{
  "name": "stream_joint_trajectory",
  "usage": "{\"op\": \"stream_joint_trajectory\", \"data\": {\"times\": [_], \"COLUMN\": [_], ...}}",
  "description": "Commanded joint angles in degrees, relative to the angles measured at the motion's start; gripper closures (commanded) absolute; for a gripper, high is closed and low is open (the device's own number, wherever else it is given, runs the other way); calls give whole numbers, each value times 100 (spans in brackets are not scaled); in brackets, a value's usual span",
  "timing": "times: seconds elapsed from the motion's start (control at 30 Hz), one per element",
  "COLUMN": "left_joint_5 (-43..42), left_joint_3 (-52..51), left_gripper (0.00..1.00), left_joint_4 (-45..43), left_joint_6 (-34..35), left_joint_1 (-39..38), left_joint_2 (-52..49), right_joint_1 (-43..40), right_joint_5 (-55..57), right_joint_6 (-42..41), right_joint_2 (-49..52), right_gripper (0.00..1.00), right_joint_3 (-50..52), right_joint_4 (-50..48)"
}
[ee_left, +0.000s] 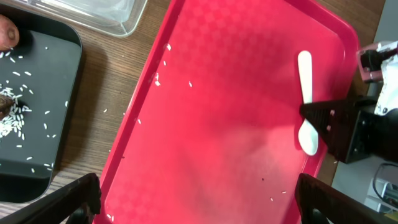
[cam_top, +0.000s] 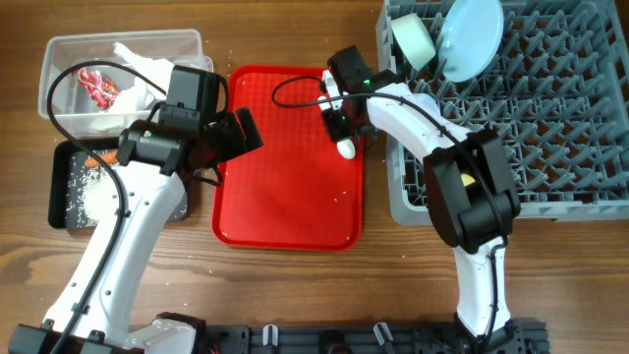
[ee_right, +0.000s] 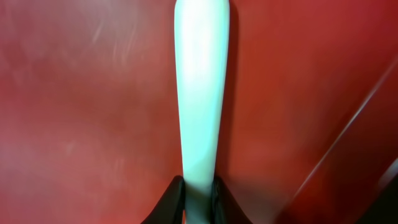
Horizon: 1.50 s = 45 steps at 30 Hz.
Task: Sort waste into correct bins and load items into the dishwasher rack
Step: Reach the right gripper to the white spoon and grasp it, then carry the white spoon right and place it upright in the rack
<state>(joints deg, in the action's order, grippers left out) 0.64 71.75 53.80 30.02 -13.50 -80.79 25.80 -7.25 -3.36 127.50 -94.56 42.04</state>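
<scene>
The print on the red wrapper (cam_top: pixel 98 87) is too small to read. Your spoon (ee_left: pixel 304 93) is smooth white plastic, with a slim straight handle that widens to a rounded bowl. It sits at the right edge of the red tray (cam_top: pixel 285 197), just beside the rack (cam_top: pixel 550 128), with the bowl end toward the robot. You cannot tell whether it rests on the tray or is raised off it.

Your right pincer (ee_right: pixel 198 198) is clamped on the spoon, one dark finger on each side, near where the handle meets the bowl. The right arm reaches up across the rack's left side, with its wrist bent over the tray. Your left pincer (ee_left: pixel 196 198) hangs over the tray's left edge with its fingers spread wide. The left arm angles up from the near-left corner.

In the rack, a light blue plate (cam_top: pixel 470 37) and a pale green bowl (cam_top: pixel 413 39) stand tilted among the pegs. The wrapper lies with white tissue (cam_top: pixel 138 64) in the clear tub (cam_top: pixel 192 44). Rice (ee_left: pixel 12 121), a carrot (ee_left: pixel 6 34) and a brown scrap (ee_left: pixel 3 102) lie in the black tray (ee_left: pixel 62 74).
</scene>
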Motion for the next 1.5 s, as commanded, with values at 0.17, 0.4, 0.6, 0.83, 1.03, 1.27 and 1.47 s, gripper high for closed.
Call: {"op": "stream_joint_trajectory", "data": {"times": [0.17,0.4,0.6,0.83,1.03,1.27,1.47], "left_joint_5": [96,96,96,96,96,96,96], "left_joint_3": [63,63,63,63,63,63,63], "left_gripper": [0,0,0,0,0,0,0], "left_joint_4": [-15,-15,-15,-15,-15,-15,-15], "left_joint_6": [-111,-111,-111,-111,-111,-111,-111], "left_joint_1": [-15,-15,-15,-15,-15,-15,-17], "left_joint_2": [9,9,11,11,11,11,9], "right_joint_1": [-334,-2035,-2658,-2660,-2658,-2544,-2544], "right_joint_5": [-254,748,787,855,334,-17,157], "right_joint_6": [-127,363,492,479,487,70,232], "right_joint_2": [-2109,-3919,-3639,-3016,-3397,-5362,-6428], "right_gripper": [96,96,96,36,20,0,0], "right_joint_3": [-129,-63,1333,1851,1263,33,33], "right_joint_4": [621,2500,1683,752,1360,2837,2879]}}
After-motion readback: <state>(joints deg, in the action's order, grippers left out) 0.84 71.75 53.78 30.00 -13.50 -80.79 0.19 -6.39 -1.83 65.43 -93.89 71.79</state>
